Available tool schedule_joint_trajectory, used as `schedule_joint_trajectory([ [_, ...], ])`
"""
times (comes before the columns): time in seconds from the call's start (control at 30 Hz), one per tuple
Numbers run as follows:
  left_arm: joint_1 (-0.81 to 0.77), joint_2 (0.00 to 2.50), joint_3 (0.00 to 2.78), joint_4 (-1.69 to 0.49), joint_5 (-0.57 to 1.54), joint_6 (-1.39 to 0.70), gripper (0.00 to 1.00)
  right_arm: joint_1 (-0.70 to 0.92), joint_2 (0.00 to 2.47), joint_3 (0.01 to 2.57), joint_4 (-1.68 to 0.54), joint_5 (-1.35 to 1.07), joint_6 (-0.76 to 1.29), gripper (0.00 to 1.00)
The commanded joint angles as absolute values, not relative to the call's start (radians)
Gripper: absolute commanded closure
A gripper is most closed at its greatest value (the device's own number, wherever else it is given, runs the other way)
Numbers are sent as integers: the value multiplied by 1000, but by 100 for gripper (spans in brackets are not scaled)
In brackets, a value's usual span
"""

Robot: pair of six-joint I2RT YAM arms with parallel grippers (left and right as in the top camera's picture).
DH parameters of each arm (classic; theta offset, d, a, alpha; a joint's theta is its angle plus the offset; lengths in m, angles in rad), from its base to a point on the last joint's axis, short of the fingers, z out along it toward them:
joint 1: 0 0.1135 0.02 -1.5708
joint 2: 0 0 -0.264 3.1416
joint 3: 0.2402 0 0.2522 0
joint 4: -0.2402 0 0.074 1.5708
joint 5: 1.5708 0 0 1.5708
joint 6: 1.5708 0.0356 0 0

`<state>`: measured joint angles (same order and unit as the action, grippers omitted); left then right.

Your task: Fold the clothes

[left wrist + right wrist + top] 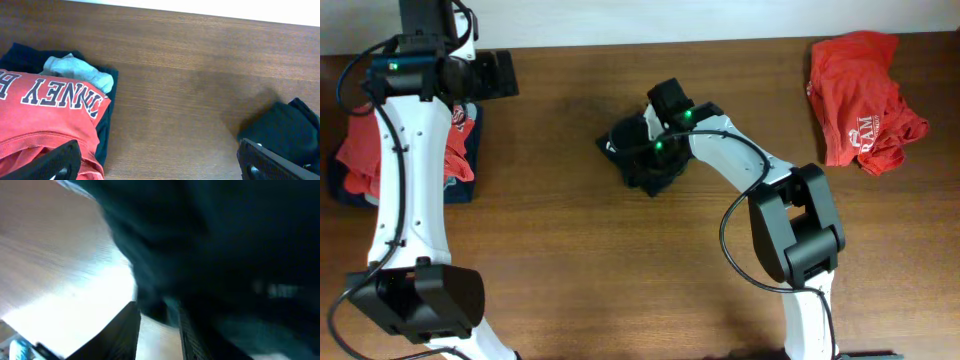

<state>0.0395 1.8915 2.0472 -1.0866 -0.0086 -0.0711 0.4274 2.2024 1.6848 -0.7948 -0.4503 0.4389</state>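
Two arms, one job: your right gripper (658,150) is buried in the bunched black shirt (620,146) in the middle of the table (570,250), grip unreadable, your left gripper (160,165) hangs spread wide beside the pile (50,97), so next lay that shirt flat.

Table (570,230): brown wood, fine grain, smooth, low sheen | black T-shirt (625,152): matt soft cloth, creased | loose red T-shirt (860,95): matt cloth, white printed lettering | stacked red T-shirt (45,115): same cloth | grey garment (80,72): soft matt cloth | left arm casing (415,180): smooth white plastic, slight gloss
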Motion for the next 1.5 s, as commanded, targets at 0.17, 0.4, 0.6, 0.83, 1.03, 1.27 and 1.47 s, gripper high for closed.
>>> schedule_joint_trajectory([
  [0.17, 40, 1900, 2041, -1095, -15, -56, 1, 431, 2212, 1681, -940, -373, 317, 67],
  [0.4, 41, 1900, 2041, -1097, -15, -81, 1, 435, 2214, 1681, -846, -344, 384, 67],
  [0.6, 49, 1900, 2041, -1100, 9, -101, 1, 435, 2218, 1680, -793, -206, 467, 71],
  [0.83, 62, 1900, 2041, -1102, 11, -101, 1, 441, 2274, 1671, -791, -230, 546, 78],
  [1.03, 62, 1900, 2041, -1102, 12, -101, 1, 498, 2318, 1671, -753, -284, 582, 80],
  [1.27, 62, 1900, 2041, -1101, 38, -101, 1, 591, 2318, 1671, -667, -296, 623, 80],
  [1.47, 62, 1900, 2041, -1101, 43, -101, 1, 638, 2318, 1679, -572, -307, 630, 80],
])
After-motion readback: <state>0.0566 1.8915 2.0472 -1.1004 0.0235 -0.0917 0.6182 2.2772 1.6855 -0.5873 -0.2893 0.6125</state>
